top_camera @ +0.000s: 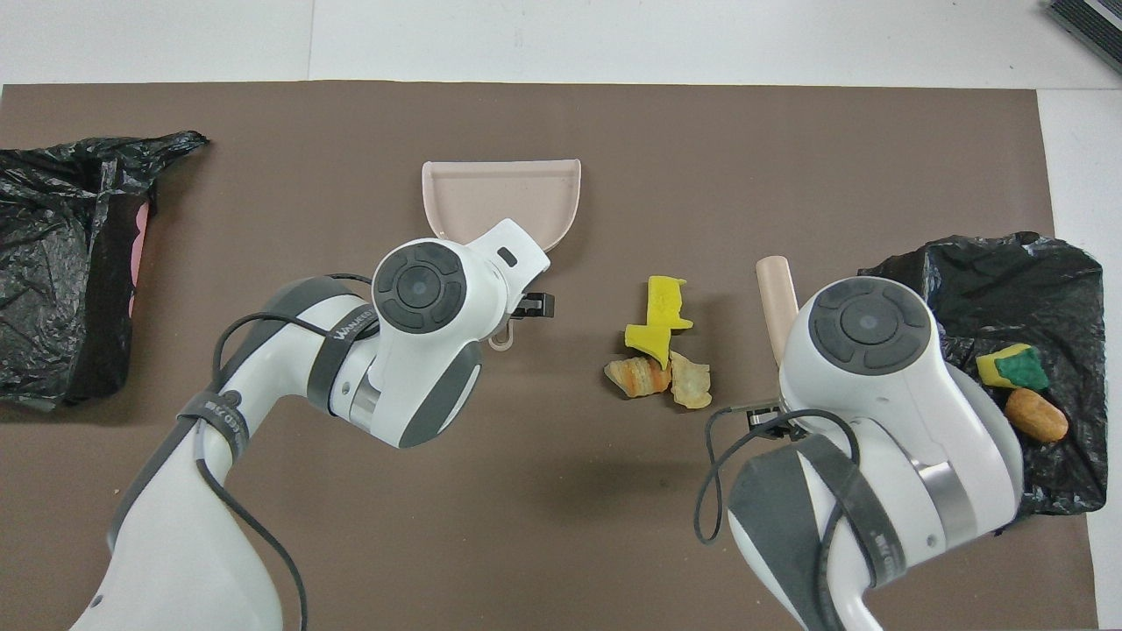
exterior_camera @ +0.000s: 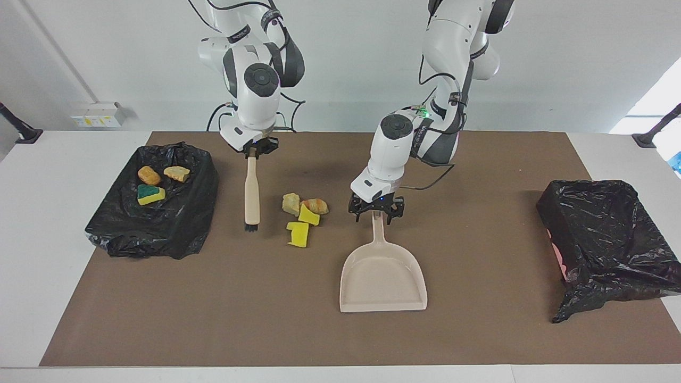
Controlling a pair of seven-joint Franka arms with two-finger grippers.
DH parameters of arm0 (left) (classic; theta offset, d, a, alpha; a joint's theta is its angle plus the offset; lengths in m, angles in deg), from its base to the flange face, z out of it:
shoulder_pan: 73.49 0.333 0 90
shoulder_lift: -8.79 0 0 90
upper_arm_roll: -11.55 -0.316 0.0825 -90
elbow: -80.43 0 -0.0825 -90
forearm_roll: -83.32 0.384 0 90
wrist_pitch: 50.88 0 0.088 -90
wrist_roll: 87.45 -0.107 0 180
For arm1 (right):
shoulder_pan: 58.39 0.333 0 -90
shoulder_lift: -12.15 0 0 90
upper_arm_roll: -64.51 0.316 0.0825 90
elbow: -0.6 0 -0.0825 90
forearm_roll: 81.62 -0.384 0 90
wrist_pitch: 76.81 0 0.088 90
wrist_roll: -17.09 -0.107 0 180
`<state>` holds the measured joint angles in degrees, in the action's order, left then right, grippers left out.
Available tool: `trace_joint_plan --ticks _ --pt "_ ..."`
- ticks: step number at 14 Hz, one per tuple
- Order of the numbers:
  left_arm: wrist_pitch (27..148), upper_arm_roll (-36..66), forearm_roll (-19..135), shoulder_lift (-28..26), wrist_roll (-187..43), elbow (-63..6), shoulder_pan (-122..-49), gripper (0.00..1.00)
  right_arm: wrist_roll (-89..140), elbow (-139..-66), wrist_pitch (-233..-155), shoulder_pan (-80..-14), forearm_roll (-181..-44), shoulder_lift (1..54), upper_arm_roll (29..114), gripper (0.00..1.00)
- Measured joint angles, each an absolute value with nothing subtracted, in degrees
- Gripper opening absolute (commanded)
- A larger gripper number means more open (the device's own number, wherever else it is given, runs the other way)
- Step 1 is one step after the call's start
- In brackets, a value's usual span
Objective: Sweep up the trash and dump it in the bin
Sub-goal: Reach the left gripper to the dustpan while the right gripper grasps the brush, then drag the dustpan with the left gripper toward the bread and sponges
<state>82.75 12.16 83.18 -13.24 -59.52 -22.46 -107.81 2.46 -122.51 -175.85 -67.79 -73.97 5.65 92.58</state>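
In the facing view, the right gripper (exterior_camera: 256, 150) is clenched on the top end of the brush (exterior_camera: 251, 192), which hangs bristles down over the mat (exterior_camera: 479, 319), between the filled bin (exterior_camera: 154, 234) and the loose trash (exterior_camera: 304, 215). That trash, four scraps, lies on the mat between the brush and the dustpan (exterior_camera: 383, 276). More trash (exterior_camera: 155, 183), three scraps, lies in the filled bin at the right arm's end of the desk (exterior_camera: 32, 239). The left gripper (exterior_camera: 376, 211) is placed at the end of the dustpan's handle, its fingers on either side of it; whether they grip it cannot be told. The dustpan lies flat, its mouth turned away from the robots. A second bin (exterior_camera: 606, 239) sits at the left arm's end.

In the overhead view, the left gripper (top_camera: 526, 307) is seen over the handle end of the dustpan (top_camera: 500, 197), mostly covered by its arm. The brush (top_camera: 776, 294) shows only partly, the right gripper being hidden under its arm. The loose trash (top_camera: 659, 346) lies between the two arms. The filled bin (top_camera: 1008, 289) and the second bin (top_camera: 61, 263) sit at the mat's two ends.
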Motion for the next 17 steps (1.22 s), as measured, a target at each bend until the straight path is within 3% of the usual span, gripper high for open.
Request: trace_joint_plan --ticks 1,2,3,5,12,17 --pt "82.4 12.0 83.3 -13.2 -59.2 -22.0 -107.8 0.67 2.6 -122.6 -176.1 -67.9 -74.2 5.7 92.5 0.00" --pt "82.1 11.9 83.5 -13.2 -59.0 -21.5 -107.8 0.50 2.7 -122.7 -176.2 -67.9 -74.4 5.7 92.5 0.00" --pt "81.6 11.9 83.7 -13.2 -58.9 -21.1 -107.8 0.23 2.7 -122.7 -176.2 -67.9 -74.5 5.6 92.5 0.00" --pt "80.3 11.8 83.7 -13.2 -57.3 -20.5 -107.8 0.00 2.8 -122.7 -176.2 -68.2 -74.5 5.6 92.5 0.00" --pt "78.8 11.2 84.0 -12.9 -56.3 -20.2 -107.1 0.00 2.9 -123.7 -177.5 -68.4 -75.8 5.6 92.8 0.00" --pt "74.0 10.6 84.3 -11.2 -81.6 -19.4 -100.8 0.00 2.9 -124.3 -178.2 -68.4 -76.0 5.4 92.8 0.00"
